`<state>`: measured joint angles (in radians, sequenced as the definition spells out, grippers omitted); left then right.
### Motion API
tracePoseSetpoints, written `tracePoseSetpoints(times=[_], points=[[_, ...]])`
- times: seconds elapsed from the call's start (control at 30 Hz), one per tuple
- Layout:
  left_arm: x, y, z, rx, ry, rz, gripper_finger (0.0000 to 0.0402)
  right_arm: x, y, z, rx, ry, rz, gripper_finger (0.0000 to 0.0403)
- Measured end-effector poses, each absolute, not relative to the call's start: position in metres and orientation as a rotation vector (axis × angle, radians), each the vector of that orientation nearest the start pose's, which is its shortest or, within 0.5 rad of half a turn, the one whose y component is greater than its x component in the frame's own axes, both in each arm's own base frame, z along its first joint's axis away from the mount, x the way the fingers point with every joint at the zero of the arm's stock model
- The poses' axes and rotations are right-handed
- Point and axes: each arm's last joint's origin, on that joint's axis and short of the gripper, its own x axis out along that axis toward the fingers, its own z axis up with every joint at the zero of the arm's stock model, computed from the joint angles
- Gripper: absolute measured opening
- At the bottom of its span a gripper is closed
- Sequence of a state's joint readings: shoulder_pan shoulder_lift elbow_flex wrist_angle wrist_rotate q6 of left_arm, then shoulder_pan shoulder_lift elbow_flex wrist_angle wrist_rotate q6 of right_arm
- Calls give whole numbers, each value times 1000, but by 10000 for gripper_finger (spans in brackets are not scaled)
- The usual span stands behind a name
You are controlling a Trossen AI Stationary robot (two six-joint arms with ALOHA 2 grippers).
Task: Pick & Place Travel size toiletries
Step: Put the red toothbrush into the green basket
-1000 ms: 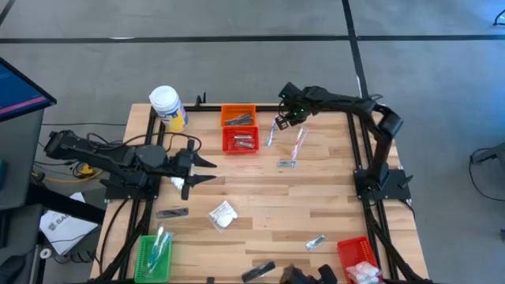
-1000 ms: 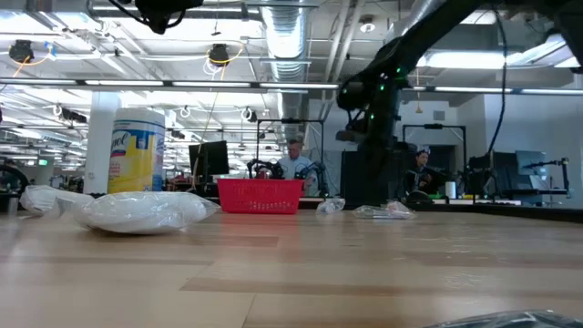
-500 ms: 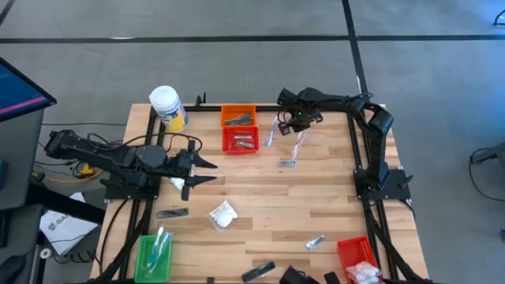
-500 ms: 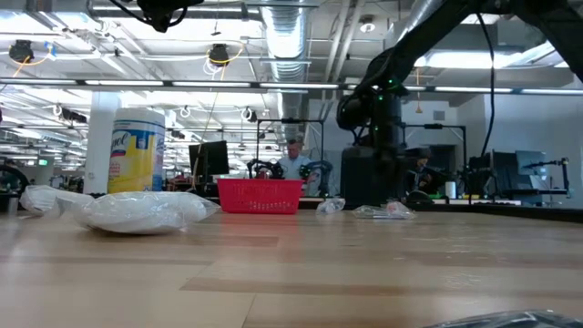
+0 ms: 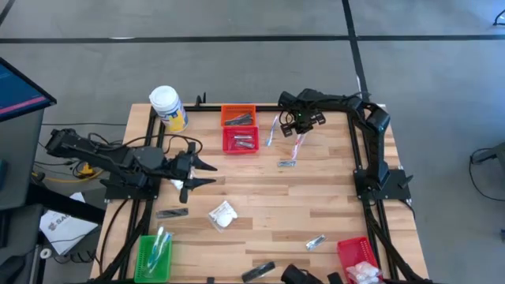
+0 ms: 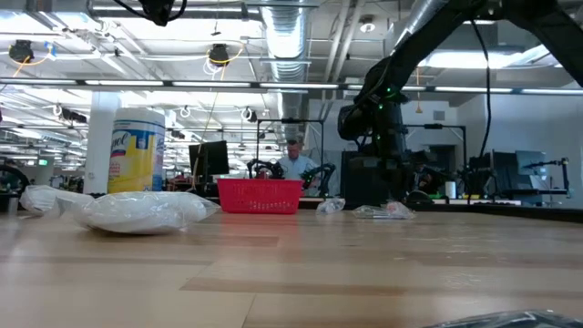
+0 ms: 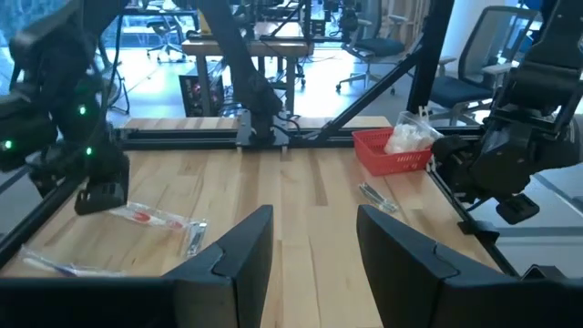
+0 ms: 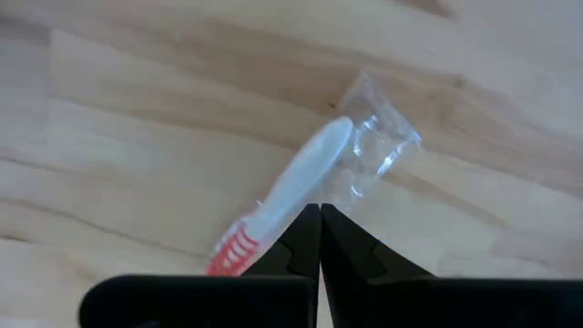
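Observation:
A white-and-red toothbrush in a clear wrapper [image 8: 301, 182] lies flat on the table near its far right part [image 5: 299, 144]. My right gripper [image 8: 319, 219] is shut and points down right over its far end. Another clear-wrapped stick [image 5: 272, 130] and a small packet [image 5: 287, 163] lie close by. A white packet [image 5: 222, 214], a foil sachet [image 5: 316, 241] and dark tubes [image 5: 172, 212] lie nearer. My left gripper [image 5: 207, 172] hovers open over the left side of the table [image 7: 310, 246]. My right gripper comes from above with its shut fingertips [image 8: 308, 228] over the toothbrush's white handle [image 8: 314, 164], which lies flat on the table. I cannot tell whether the tips touch it or its wrapper.
Orange basket [image 5: 238, 116] and red basket [image 5: 241, 140] stand left of the right gripper. A green basket [image 5: 154, 256] and another red basket [image 5: 359, 256] sit at the near corners. A big white jar [image 5: 167, 107] stands at the far left. A person sits beyond the table [image 6: 293, 162].
My right gripper has moved from the table's far edge a little toward the near side and down, ending over the wrapped toothbrush. The items on the table have stayed where they were.

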<state>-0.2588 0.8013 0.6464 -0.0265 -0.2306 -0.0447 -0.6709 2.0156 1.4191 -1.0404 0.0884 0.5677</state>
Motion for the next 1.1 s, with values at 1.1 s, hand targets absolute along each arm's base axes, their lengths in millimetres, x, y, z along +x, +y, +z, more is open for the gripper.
tracePoseSetpoints(times=[1.1], points=[[177, -44, 299, 17, 156, -50, 155, 286, -223, 163, 842, 1321, -1095, 0]])
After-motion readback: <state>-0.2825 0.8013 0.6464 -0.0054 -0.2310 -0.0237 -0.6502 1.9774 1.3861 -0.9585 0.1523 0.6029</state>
